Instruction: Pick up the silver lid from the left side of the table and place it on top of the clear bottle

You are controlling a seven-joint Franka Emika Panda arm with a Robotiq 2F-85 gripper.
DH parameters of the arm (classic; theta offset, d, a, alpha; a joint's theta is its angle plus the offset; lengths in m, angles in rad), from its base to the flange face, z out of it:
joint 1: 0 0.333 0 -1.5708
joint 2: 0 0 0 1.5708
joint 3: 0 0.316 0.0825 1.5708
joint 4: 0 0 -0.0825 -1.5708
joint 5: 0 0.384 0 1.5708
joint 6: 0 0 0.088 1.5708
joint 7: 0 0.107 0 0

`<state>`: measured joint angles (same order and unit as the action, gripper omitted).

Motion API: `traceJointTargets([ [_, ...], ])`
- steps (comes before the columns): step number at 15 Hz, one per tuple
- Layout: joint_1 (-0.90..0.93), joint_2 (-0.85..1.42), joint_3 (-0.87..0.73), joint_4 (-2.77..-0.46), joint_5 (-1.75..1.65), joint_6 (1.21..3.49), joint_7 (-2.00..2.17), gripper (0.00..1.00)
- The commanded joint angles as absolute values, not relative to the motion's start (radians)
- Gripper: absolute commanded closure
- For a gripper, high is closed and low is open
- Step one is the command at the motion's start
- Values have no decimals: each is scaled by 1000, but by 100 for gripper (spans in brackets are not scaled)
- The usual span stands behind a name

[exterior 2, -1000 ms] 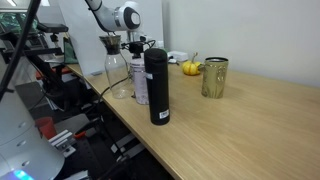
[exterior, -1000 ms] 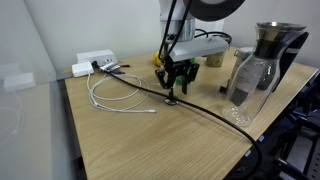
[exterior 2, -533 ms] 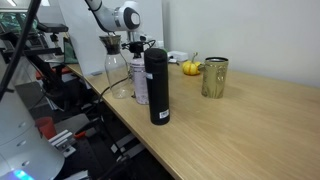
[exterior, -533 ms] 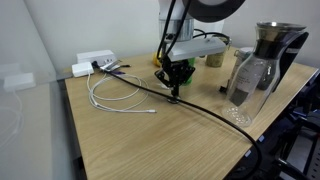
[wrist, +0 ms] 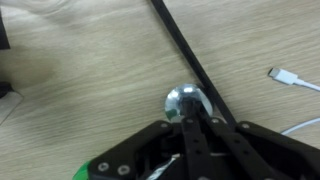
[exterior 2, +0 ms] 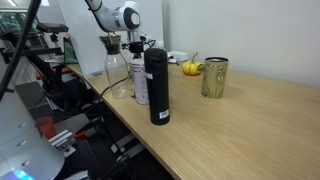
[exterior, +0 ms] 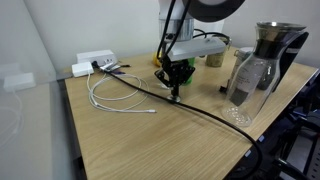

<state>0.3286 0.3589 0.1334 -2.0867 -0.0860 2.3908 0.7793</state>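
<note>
Pale wood-grain desk (exterior: 120, 140) under a plain white wall (exterior: 100, 25), lid (wrist: 187, 100) at the jaws' tips just beside a black cable (wrist: 184, 45), jaws drawn close, lid gripped, bottle (exterior 2: 116, 72) well apart

Table (exterior: 120, 140): pale wood-grain top, smooth and matt.
Silver lid (wrist: 187, 100): polished metal, mirror-bright under the room lights.
Gripper (wrist: 188, 122): matt black fingers; plastic or metal, hard to tell.
Black cable (wrist: 188, 50): dull, rubbery sheath.
White cable (exterior: 112, 100): glossy white plastic.
Clear bottle (exterior 2: 118, 70): thin see-through glass.
Flask (exterior 2: 156, 85): satin black shell.
Cup (exterior 2: 214, 77): brushed, gold-toned metal.
</note>
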Motion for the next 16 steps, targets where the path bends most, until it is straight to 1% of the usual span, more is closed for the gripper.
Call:
traceJointTargets([
  [1, 327, 353, 127, -2098, -73, 2407, 768, 99],
  [16, 305, 113, 171, -2084, -6, 2346, 738, 99],
])
